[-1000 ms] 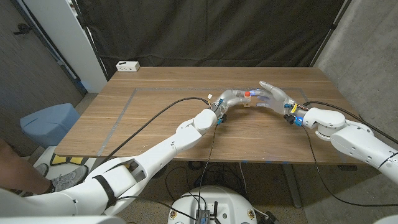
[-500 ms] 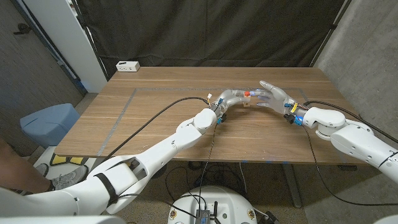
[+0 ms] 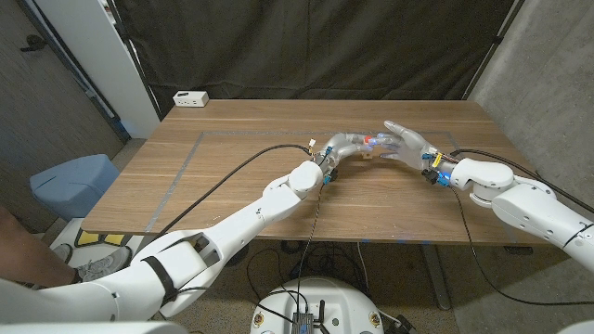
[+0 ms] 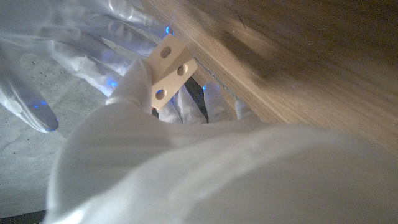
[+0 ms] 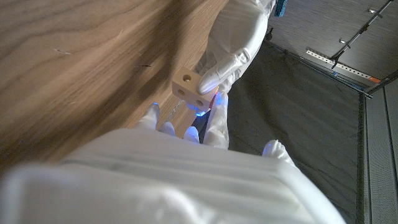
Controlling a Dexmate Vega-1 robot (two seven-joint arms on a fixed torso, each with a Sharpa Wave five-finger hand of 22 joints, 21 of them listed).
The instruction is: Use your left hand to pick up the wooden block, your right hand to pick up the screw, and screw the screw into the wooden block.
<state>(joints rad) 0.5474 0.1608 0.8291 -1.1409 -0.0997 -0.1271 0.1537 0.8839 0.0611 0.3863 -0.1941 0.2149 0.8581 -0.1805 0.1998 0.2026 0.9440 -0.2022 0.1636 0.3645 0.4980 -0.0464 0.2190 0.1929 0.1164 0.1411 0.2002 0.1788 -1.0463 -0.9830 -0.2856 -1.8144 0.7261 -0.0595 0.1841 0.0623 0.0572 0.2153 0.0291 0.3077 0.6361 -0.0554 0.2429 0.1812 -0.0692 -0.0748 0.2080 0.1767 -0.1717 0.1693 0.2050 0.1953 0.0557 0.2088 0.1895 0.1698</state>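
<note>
The small pale wooden block (image 3: 369, 152) with round holes is held just above the table's middle, gripped in the fingers of my left hand (image 3: 346, 145). The left wrist view shows the block (image 4: 169, 71) at my fingertips, and it appears again as the block (image 5: 191, 87) in the right wrist view. My right hand (image 3: 405, 142) meets it from the other side, fingertips against the block and the other fingers spread. A bit of the red screw (image 5: 216, 94) shows at those fingertips beside the block; its shaft is hidden.
A white power strip (image 3: 190, 97) lies at the table's back left corner. Tape lines (image 3: 186, 162) mark the left part of the wooden table (image 3: 241, 121). A blue bin (image 3: 74, 181) stands on the floor to the left, and a person's shoe (image 3: 88, 269) is at the lower left.
My right hand has edged slightly toward the block, and the screw's red head is less visible between the hands. My left hand and the block have stayed put.
</note>
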